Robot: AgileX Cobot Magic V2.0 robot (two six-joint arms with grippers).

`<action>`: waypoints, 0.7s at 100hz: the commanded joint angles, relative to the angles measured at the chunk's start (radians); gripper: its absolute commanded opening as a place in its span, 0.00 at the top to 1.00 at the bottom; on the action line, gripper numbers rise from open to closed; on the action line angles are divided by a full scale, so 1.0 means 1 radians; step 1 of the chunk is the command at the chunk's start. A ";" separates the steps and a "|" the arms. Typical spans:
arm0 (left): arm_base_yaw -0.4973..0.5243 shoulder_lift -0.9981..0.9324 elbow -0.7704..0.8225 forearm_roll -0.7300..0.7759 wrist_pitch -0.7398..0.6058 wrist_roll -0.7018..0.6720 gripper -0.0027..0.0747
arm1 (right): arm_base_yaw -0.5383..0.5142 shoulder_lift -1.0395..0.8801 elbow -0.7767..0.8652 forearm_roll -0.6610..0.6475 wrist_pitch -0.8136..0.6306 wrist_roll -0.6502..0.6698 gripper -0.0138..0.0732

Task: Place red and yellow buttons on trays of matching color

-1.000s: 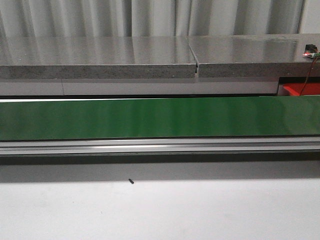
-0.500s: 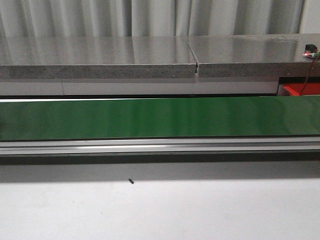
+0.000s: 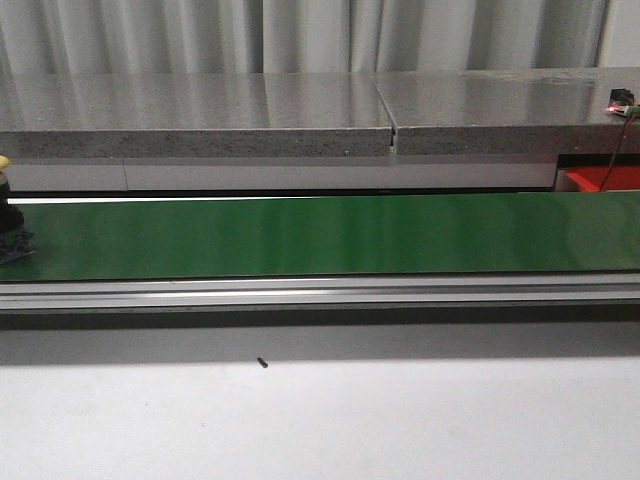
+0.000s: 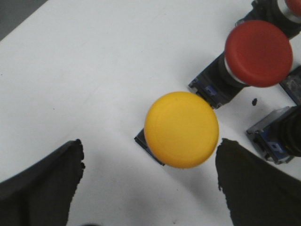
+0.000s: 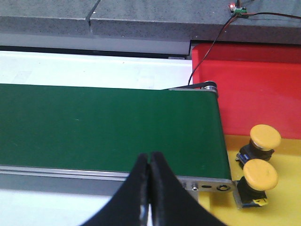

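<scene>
Left wrist view showed the left gripper (image 4: 149, 188) spread wide and empty above a yellow mushroom-head push button (image 4: 181, 129) standing on the white tabletop (image 4: 94, 70), straddling it as if to grasp, beside a red mushroom-head push button (image 4: 258, 53). The right gripper (image 5: 150, 188) was clenched empty in front of the green conveyor belt (image 5: 103, 127), near the yellow tray (image 5: 282, 207) holding two yellow buttons (image 5: 261, 175), likely waiting. No readable writing appeared.

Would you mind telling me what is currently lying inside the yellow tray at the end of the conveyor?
Two yellow buttons sit in the yellow tray, on dark bases. The tray's remainder runs beyond the picture's edge, so further contents cannot be seen.
</scene>
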 commanded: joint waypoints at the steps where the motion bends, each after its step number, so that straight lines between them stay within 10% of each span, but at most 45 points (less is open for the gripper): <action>1: 0.002 -0.024 -0.027 -0.011 -0.081 -0.009 0.26 | 0.001 -0.001 -0.026 0.009 -0.070 -0.009 0.92; 22: -0.018 -0.016 -0.027 -0.011 -0.170 -0.009 0.31 | 0.001 -0.001 -0.026 0.009 -0.070 -0.009 0.92; 70: -0.071 -0.018 -0.027 -0.009 -0.219 -0.009 0.80 | 0.001 -0.001 -0.026 0.009 -0.070 -0.009 0.92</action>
